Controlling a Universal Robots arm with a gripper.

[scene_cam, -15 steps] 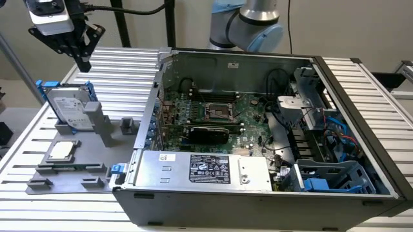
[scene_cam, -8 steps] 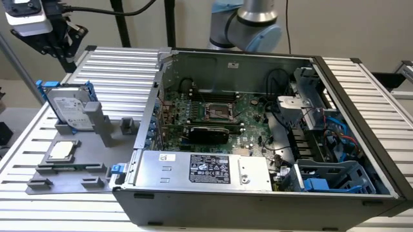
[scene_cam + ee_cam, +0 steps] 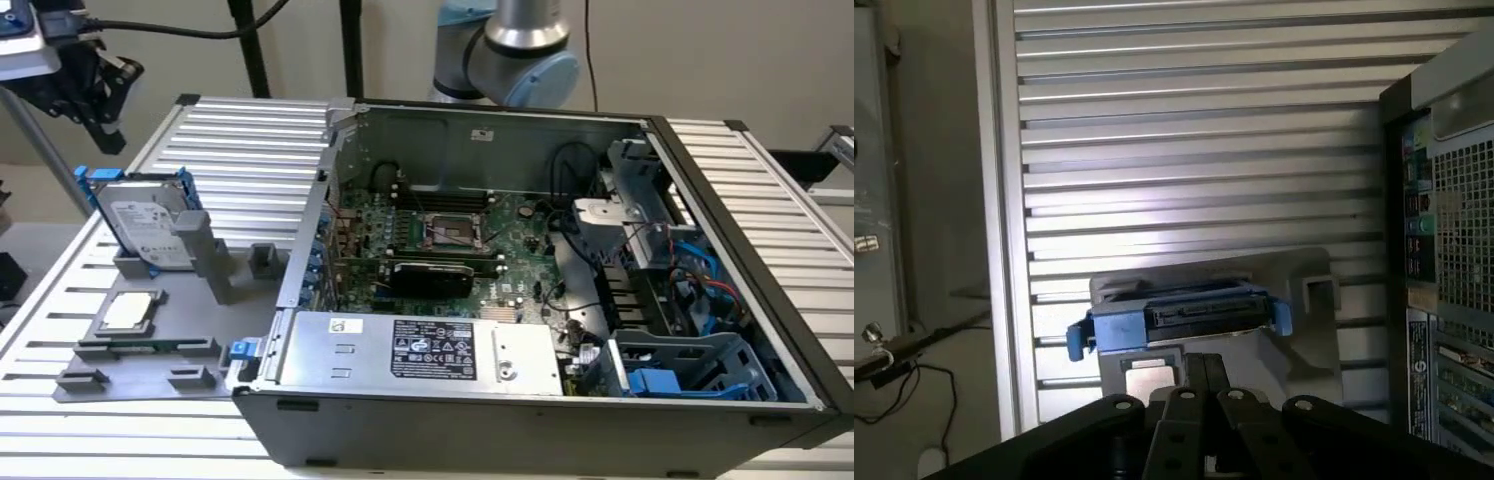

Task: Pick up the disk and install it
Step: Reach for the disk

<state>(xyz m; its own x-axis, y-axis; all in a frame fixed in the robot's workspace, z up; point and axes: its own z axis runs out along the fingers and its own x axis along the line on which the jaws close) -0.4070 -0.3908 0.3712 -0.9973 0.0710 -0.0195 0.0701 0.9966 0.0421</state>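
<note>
**A:** While the tool [image 3: 104,130] hangs above the bench [image 3: 240,130], how do its fingers [image 3: 1196,375] stand?

**B:** Clenched together, with nothing between them.

**A:** And the disk?

**B:** Below the tool and apart from it. The disk [image 3: 140,225] stands on edge in a grey holder [image 3: 200,255], clipped in its blue frame, with the white label facing outward. The wrist view looks down on its upper edge just past the fingertips.

**A:** What lies beyond that?

**B:** A little farther from the tool, a small square chip [image 3: 127,312] lies flat on the grey plate [image 3: 134,385] that carries the holder.

**A:** Farther out?

**B:** Farthest from the tool sits the open computer case [image 3: 747,250]. Its green board [image 3: 454,225] is showing, and inside it is a grey box [image 3: 414,350] with a black label.
</note>
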